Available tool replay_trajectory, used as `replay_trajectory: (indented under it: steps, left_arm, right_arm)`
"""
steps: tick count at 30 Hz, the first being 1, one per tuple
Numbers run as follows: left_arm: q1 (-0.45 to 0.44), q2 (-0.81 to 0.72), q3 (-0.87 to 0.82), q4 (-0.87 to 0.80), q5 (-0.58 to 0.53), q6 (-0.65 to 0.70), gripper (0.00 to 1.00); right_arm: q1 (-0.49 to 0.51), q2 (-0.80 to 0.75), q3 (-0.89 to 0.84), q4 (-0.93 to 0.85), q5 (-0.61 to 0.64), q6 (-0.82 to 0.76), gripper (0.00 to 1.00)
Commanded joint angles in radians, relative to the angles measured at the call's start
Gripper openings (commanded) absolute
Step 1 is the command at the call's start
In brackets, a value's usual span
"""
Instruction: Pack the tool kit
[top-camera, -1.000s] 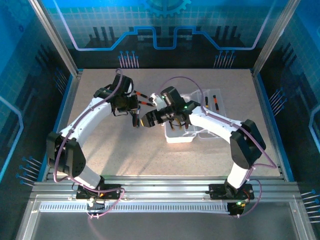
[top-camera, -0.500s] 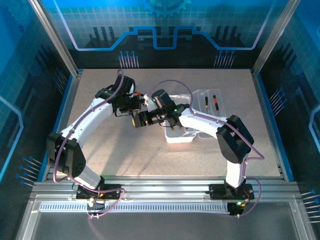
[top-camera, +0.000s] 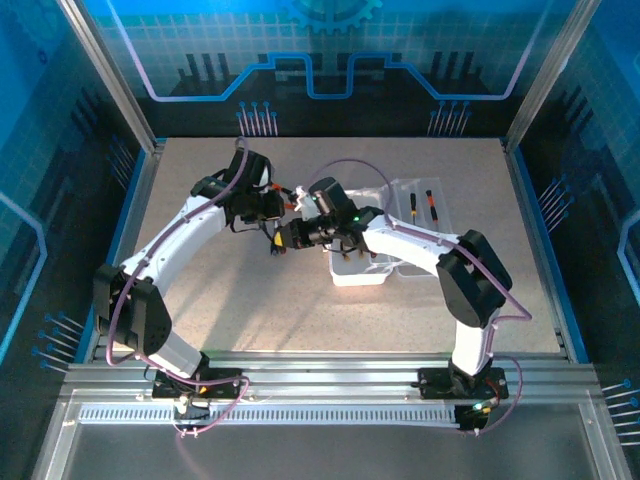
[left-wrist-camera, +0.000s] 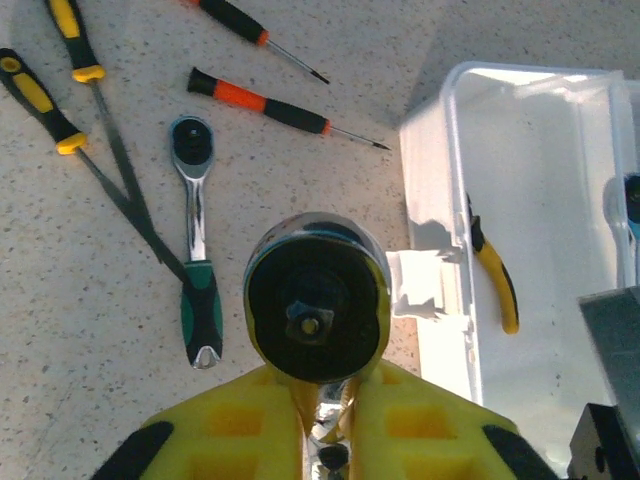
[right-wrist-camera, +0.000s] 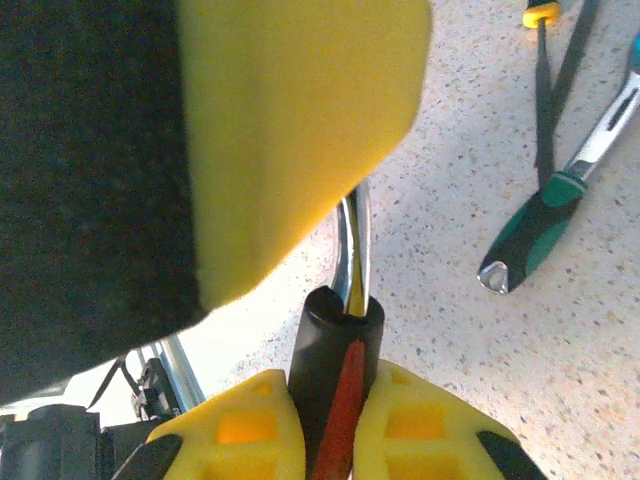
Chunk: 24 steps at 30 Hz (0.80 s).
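A chrome ratchet wrench hangs between both grippers above the table. Its round head (left-wrist-camera: 315, 300) stands just past my left gripper (left-wrist-camera: 328, 420), whose yellow fingers are shut on the chrome shaft. My right gripper (right-wrist-camera: 335, 410) is shut on the same ratchet's black-and-red handle (right-wrist-camera: 338, 350), under a left finger (right-wrist-camera: 290, 120). From above, the two grippers (top-camera: 275, 238) (top-camera: 287, 241) meet left of the clear case (top-camera: 358, 272). In the case (left-wrist-camera: 455, 200) lie yellow-handled pliers (left-wrist-camera: 497, 285).
On the table lie a green-handled ratchet (left-wrist-camera: 195, 270), two red-and-black screwdrivers (left-wrist-camera: 270, 105) (left-wrist-camera: 250, 25) and long black pliers with yellow grips (left-wrist-camera: 90, 130). The case's open lid (top-camera: 425, 215) lies at the right with two small screwdrivers on it.
My right arm swung left to the left gripper, and its jaws went from wide open to shut on the ratchet's handle. The left arm has barely moved.
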Motion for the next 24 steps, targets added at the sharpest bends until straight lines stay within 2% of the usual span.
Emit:
replay_trajectory:
  steps: [1,4,8,18,24]
  left_arm:
    - [0.015,-0.034,0.039,0.009,-0.001,0.024,0.28]
    - [0.033,-0.055,0.061,-0.001,-0.004,0.045,0.62]
    - [0.062,-0.086,0.067,0.002,-0.008,0.069,0.99]
    - [0.157,-0.152,-0.076,0.038,0.001,0.066,0.99]
    - [0.183,-0.144,-0.136,0.055,0.015,0.067,0.99]
  right_arm:
    - [-0.032,-0.126,-0.052,-0.005,-0.036,-0.078,0.0]
    - [-0.068,-0.194,-0.11,-0.049,-0.028,-0.108,0.0]
    - [-0.106,-0.266,-0.163,-0.112,-0.003,-0.151,0.0]
    - [-0.244,-0.418,-0.248,-0.318,0.084,-0.247,0.0]
    - [-0.325,-0.497,-0.278,-0.407,0.15,-0.279,0.0]
